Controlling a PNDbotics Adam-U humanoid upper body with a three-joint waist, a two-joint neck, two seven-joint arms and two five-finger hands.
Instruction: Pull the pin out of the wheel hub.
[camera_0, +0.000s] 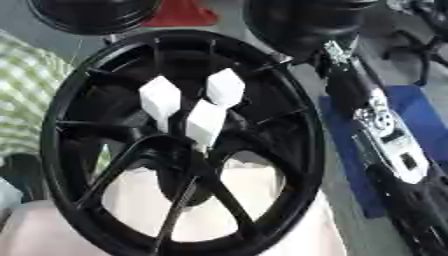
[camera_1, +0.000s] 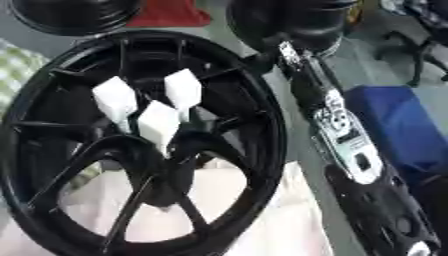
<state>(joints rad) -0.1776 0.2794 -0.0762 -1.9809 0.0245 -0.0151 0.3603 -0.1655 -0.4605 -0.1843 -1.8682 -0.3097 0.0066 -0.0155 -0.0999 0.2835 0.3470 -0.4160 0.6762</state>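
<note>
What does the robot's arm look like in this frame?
Only the right arm shows: a long black limb with a silver and white section partway along carrying small dark markings, and a silvery joint near the wheel. Its hand is hidden by the rim. No left arm shows.

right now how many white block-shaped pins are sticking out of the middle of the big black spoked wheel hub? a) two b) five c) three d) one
c: three white block-shaped pins stand clustered at the centre of the big black spoked wheel hub, two side by side higher up and one in front of them lower down; no hand is seen on them.
</note>
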